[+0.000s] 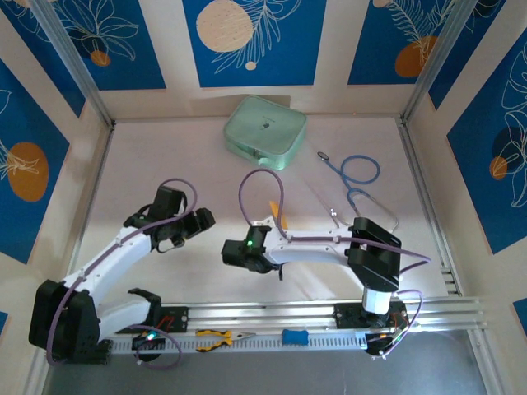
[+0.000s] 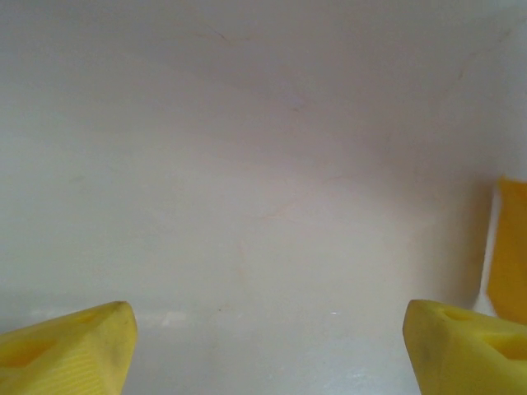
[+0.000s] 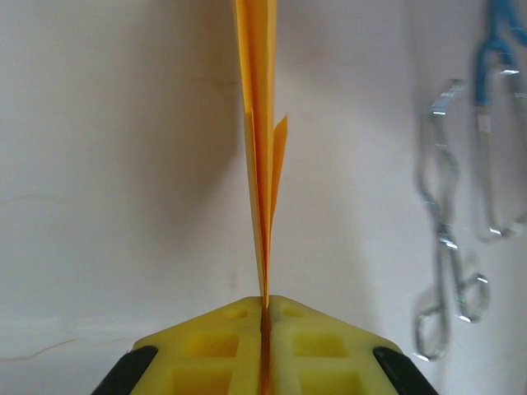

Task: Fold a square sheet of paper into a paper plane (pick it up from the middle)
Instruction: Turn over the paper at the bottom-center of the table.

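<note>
The square sheet of paper is folded into a narrow orange-yellow paper plane (image 3: 262, 123) with lengthwise creases. It stands on edge between the yellow fingers of my right gripper (image 3: 266, 309), which is shut on its near end, and it points away over the white table. From above, the plane (image 1: 278, 216) is a thin orange sliver at the right gripper (image 1: 270, 227), mid-table. My left gripper (image 1: 206, 220) hovers a little to its left. Its jaws (image 2: 268, 354) stand wide open with bare table between them. An orange-yellow edge of the paper (image 2: 510, 247) shows at the right of the left wrist view.
A pale green case (image 1: 265, 132) sits at the back centre. A blue stethoscope (image 1: 356, 177) and metal forceps (image 3: 445, 239) lie right of the plane. Yellow-and-black-handled pliers (image 1: 216, 338) and a blue tool (image 1: 294, 336) rest on the near rail. Walls enclose three sides.
</note>
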Available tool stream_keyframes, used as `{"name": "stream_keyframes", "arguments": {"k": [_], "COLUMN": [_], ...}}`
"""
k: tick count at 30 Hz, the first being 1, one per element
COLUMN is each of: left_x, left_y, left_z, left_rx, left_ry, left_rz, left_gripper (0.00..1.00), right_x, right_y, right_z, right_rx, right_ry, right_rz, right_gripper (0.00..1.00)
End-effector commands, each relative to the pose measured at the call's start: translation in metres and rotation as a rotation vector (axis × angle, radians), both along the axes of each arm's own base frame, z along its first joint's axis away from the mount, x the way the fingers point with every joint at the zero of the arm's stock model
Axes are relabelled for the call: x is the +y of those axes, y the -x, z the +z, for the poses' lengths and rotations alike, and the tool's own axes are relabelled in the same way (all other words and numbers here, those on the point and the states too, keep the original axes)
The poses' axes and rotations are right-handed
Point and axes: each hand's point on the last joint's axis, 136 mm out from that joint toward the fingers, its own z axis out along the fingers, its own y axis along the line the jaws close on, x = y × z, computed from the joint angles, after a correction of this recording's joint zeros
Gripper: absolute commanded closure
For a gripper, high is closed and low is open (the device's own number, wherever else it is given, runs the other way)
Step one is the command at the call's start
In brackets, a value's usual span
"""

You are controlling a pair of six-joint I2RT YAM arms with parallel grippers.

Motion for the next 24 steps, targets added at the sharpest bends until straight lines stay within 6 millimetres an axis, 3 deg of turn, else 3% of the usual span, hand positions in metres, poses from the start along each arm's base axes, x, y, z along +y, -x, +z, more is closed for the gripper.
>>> {"name": "stream_keyframes", "arguments": {"k": [1,6,9,13,16,18,24], "left_x": [0.012,0.009,0.007,0.001,-0.014,-0.027,-0.047], "left_y": [-0.002,-0.004,-0.004,-0.005,-0.005,-0.006,-0.006], "left_z": [0.012,0.015,0.017,0.018,0.018,0.018,0.015], "left_rx": [-0.012,-0.017,-0.026,-0.036,-0.061,-0.077,-0.083], "left_ry": [-0.031,-0.018,-0.012,0.017,0.097,0.170,0.302], "left_rz": [0.041,0.025,0.012,-0.015,-0.072,-0.103,-0.143], "left_gripper": [0.15,0.15,0.15,0.16,0.20,0.25,0.46], "right_x": [0.036,0.057,0.075,0.098,0.104,0.094,0.063], "right_y": [0.007,0.013,0.016,0.014,0.014,0.006,-0.012], "right_z": [-0.017,-0.035,-0.039,-0.022,-0.007,0.001,-0.005], "right_rx": [0.082,0.175,0.213,0.225,0.254,0.250,0.336], "right_ry": [-0.147,-0.188,-0.274,-0.491,-0.689,-0.789,-1.060], "right_rz": [0.090,0.129,0.155,0.185,0.201,0.147,-0.004], "right_gripper": [0.88,0.84,0.69,0.56,0.51,0.56,0.85]}}
